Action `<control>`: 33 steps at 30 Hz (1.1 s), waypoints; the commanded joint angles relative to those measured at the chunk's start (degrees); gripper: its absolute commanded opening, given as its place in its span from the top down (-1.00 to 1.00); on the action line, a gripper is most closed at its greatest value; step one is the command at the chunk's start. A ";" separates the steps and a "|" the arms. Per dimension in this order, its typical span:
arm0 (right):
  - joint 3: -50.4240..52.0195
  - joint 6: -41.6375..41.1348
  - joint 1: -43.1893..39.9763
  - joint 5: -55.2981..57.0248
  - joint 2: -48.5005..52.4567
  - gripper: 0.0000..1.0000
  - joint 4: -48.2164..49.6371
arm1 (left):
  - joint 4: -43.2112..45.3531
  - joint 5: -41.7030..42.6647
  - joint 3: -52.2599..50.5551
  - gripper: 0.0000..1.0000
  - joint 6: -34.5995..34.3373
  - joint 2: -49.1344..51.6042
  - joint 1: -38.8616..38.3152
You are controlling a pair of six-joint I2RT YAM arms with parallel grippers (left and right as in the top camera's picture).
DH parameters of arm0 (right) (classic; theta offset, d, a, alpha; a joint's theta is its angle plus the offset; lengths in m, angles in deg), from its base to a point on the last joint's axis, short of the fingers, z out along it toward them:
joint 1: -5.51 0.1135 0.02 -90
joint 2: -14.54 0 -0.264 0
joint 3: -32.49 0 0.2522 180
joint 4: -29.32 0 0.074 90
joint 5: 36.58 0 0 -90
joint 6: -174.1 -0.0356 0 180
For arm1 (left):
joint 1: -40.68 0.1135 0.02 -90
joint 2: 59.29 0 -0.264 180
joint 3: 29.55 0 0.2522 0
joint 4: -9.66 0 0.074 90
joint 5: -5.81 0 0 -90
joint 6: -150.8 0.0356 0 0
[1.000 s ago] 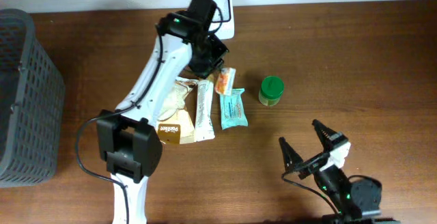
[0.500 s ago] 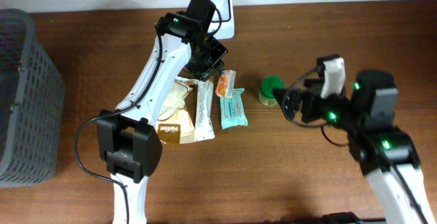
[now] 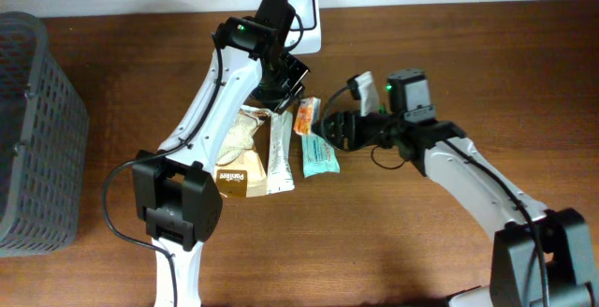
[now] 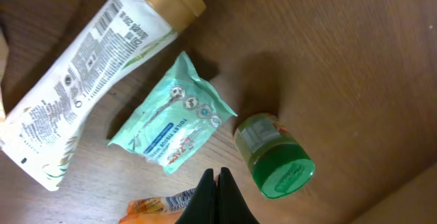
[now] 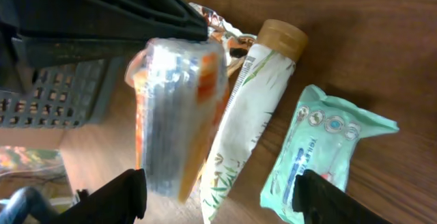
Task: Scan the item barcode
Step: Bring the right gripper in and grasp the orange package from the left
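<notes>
A slim orange snack packet (image 3: 307, 115) hangs raised well above the table; its barcode end (image 4: 179, 199) shows at the bottom of the left wrist view. My left gripper (image 4: 218, 186) is shut, pinching the packet's top edge. In the right wrist view the packet (image 5: 179, 115) is close and blurred, dangling from the black left fingers (image 5: 123, 9). My right gripper (image 5: 222, 190) is open, its jaws wide apart, with the packet's lower end between them and nearer the left one. From overhead the right gripper (image 3: 329, 129) sits just right of the packet.
Lying below the packet are a white tube (image 3: 279, 153), a teal tissue pack (image 3: 318, 155) and a brown pouch (image 3: 236, 171). A green-lidded jar (image 4: 274, 157) stands beside them, hidden under the right arm from overhead. A white device (image 3: 307, 15) sits at the back; a grey basket (image 3: 37, 129) is far left.
The right arm has swung from the front right of the table to the orange packet, covering the green jar from overhead, and its jaws have narrowed a little. The left arm has stayed put.
</notes>
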 commanded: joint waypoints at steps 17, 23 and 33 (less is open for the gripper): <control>-0.74 -11.69 4.81 7.50 0.22 -0.22 6.54 | -2.12 -2.38 0.28 1.00 -9.99 0.15 0.04; -0.66 -12.48 5.53 7.96 2.95 -0.22 6.49 | -2.34 -2.27 0.28 1.00 -10.34 0.15 0.04; -0.72 -15.12 7.04 4.74 3.65 -0.20 12.61 | -2.32 -2.34 0.28 1.00 -10.36 0.15 0.04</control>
